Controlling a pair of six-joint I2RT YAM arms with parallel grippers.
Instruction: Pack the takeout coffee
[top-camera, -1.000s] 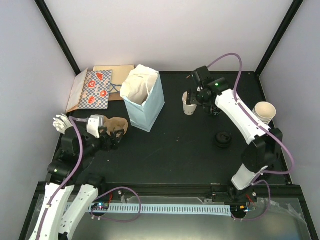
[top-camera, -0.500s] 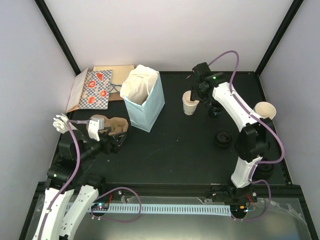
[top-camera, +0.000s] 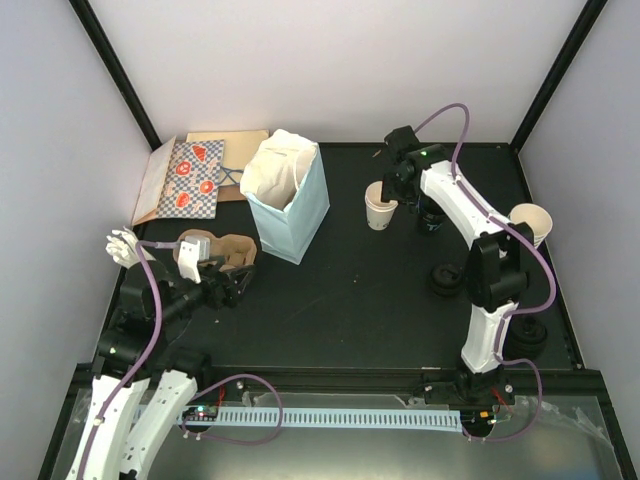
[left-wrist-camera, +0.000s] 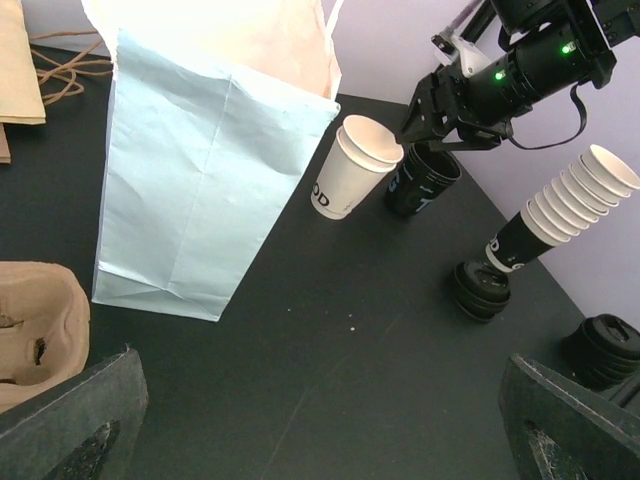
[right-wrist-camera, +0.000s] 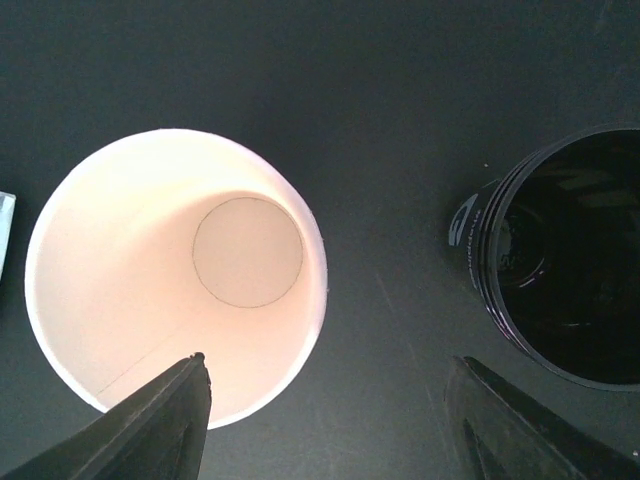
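A cream-white takeout coffee cup (top-camera: 379, 207) stands open, without a lid, right of the light blue paper bag (top-camera: 290, 200). From above its round bottom shows (right-wrist-camera: 175, 270); in the left wrist view it stands upright (left-wrist-camera: 355, 165) beside the bag (left-wrist-camera: 200, 180). My right gripper (top-camera: 400, 185) hovers over it, open (right-wrist-camera: 330, 420). One finger (right-wrist-camera: 160, 420) overlaps the cup's near rim, and the other (right-wrist-camera: 520, 420) is next to a black cup (right-wrist-camera: 565, 255). My left gripper (left-wrist-camera: 325, 430) is open over bare table, near the brown cardboard carrier (top-camera: 225, 255).
The black cup (top-camera: 430, 222) stands just right of the white one. A tilted stack of white cups (left-wrist-camera: 565, 200) and two piles of black lids (left-wrist-camera: 482, 288) (left-wrist-camera: 605, 350) sit on the right. Flat paper bags (top-camera: 185, 180) lie at the back left.
The right arm's elbow has swung in toward the table's middle, with its gripper staying over the white cup and its jaws narrowing somewhat. The left gripper has barely moved.
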